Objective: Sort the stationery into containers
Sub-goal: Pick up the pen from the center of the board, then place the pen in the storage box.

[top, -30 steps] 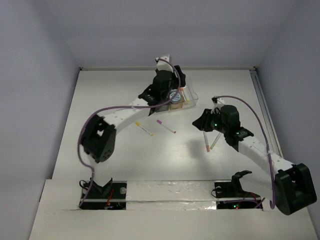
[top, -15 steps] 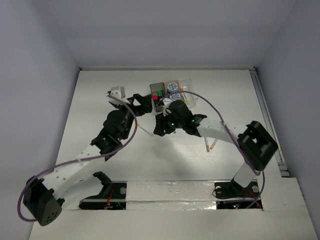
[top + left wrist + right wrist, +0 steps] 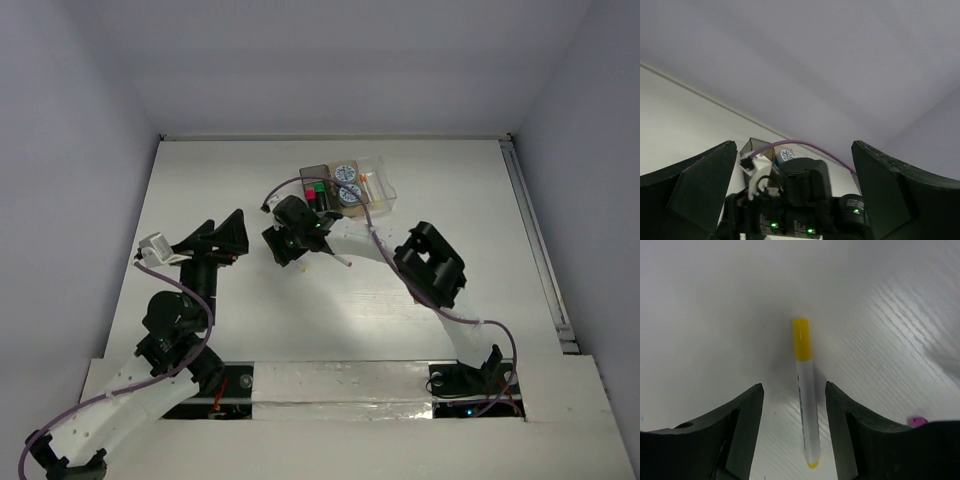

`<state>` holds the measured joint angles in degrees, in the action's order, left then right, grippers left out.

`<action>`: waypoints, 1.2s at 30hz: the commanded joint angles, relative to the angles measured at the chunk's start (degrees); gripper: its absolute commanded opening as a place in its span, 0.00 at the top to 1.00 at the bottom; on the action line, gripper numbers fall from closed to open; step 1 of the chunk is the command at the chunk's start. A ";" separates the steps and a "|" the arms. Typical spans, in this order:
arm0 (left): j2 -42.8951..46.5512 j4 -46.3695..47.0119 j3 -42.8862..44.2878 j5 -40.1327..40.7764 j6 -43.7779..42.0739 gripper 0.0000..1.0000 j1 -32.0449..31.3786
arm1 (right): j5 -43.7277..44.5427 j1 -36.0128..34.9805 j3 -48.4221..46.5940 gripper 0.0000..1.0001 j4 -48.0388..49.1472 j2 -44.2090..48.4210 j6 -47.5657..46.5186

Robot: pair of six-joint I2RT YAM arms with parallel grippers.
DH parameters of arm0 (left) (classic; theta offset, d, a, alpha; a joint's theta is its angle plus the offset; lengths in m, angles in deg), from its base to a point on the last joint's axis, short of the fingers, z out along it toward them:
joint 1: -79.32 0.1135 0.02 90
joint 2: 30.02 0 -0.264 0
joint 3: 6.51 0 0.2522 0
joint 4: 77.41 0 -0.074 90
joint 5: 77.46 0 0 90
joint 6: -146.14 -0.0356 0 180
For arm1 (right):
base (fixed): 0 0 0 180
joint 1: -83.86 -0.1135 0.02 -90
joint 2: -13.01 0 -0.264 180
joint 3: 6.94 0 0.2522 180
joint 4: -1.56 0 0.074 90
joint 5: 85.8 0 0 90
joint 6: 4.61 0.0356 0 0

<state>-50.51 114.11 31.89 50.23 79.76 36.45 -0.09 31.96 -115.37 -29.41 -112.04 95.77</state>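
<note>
A white pen with a yellow cap (image 3: 807, 410) lies flat on the table between the fingers of my right gripper (image 3: 796, 427), which is open and straddles it without touching. Seen from above, my right gripper (image 3: 287, 246) hangs just in front of the containers (image 3: 388, 193), covering that pen. A magenta-capped pen (image 3: 340, 261) lies just right of it. The bins hold a green and a pink eraser (image 3: 318, 190), two tape rolls (image 3: 346, 172) and pens. My left gripper (image 3: 220, 236) is wide open and empty, left of the right gripper and facing it.
The right arm's elbow (image 3: 431, 264) stretches across the table's middle. The left wrist view is filled by the right gripper's body (image 3: 802, 197), with the bins (image 3: 754, 148) and a tape roll (image 3: 786, 155) behind. A magenta tip (image 3: 916, 421) lies at the right.
The left arm pulled back from the bins to the lower left and opened wide. The right arm swung left across the table to the yellow-capped pen, its jaws widening.
</note>
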 commanded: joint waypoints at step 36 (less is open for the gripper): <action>-19.40 3.90 4.80 -8.23 1.25 0.02 -3.97 | 1.66 31.59 -9.71 1.00 2.28 10.37 -1.49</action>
<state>-66.66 115.96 32.83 48.04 79.23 32.80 6.53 63.52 -119.74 -23.27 -97.25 95.26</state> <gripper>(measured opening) 0.986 0.068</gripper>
